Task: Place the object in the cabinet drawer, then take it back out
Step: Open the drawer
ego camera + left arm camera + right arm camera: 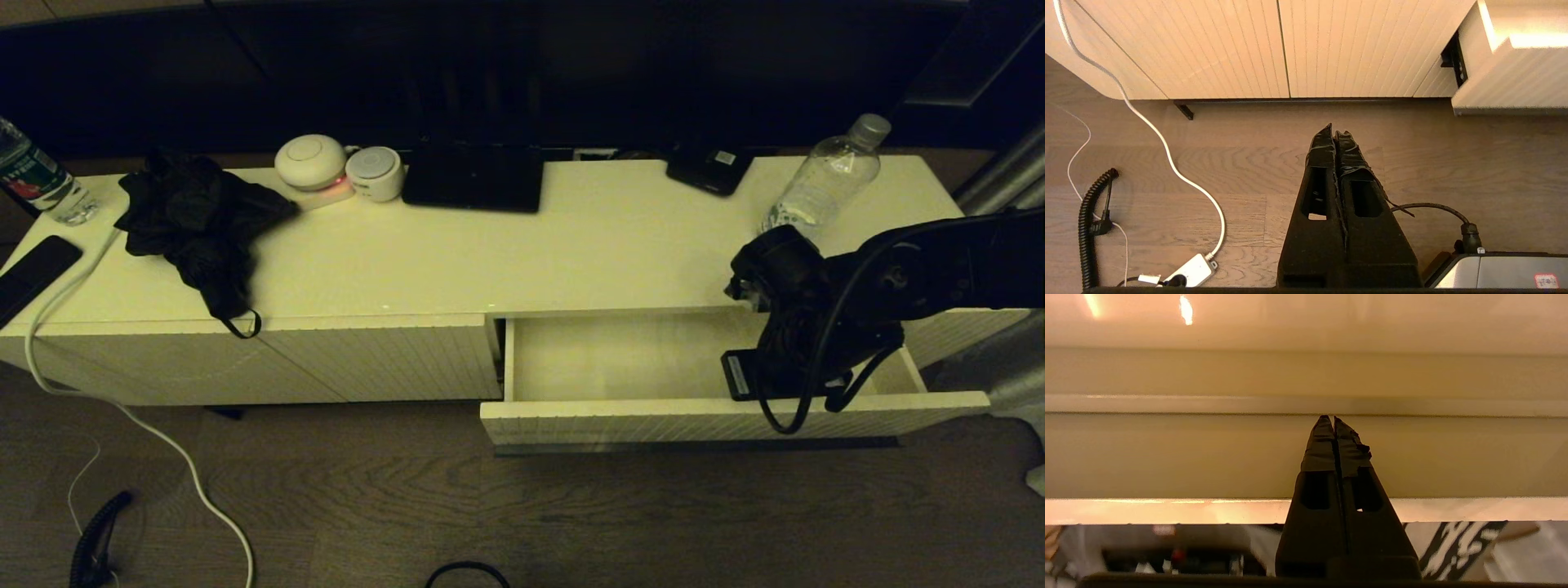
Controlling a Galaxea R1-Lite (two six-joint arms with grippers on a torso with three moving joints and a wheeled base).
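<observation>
Standing upright on the right end of the long white cabinet top [571,245], the clear plastic water bottle with a pale grey cap and ridged body [826,181] is untouched, well behind the pulled-out drawer. The wide shallow white drawer with a vertically ribbed front [718,416] is open, its plain white inside showing nothing but the robot's arm above it. The right gripper [1329,417] hangs over the drawer's right part, its two black taped fingers pressed together with nothing between them; the right wrist view shows its tips pointing toward the drawer's inner wall. The left gripper [1334,130] is likewise closed and empty, held low above the wooden floor [1453,171] in front of the ribbed white cabinet doors [1274,45]. A white cable [147,425] trails from the cabinet's left end down to the floor. Farther left on the top lie a crumpled black cloth [196,220], two round white devices [339,167] and a bottle with a green-and-red label [37,180].
</observation>
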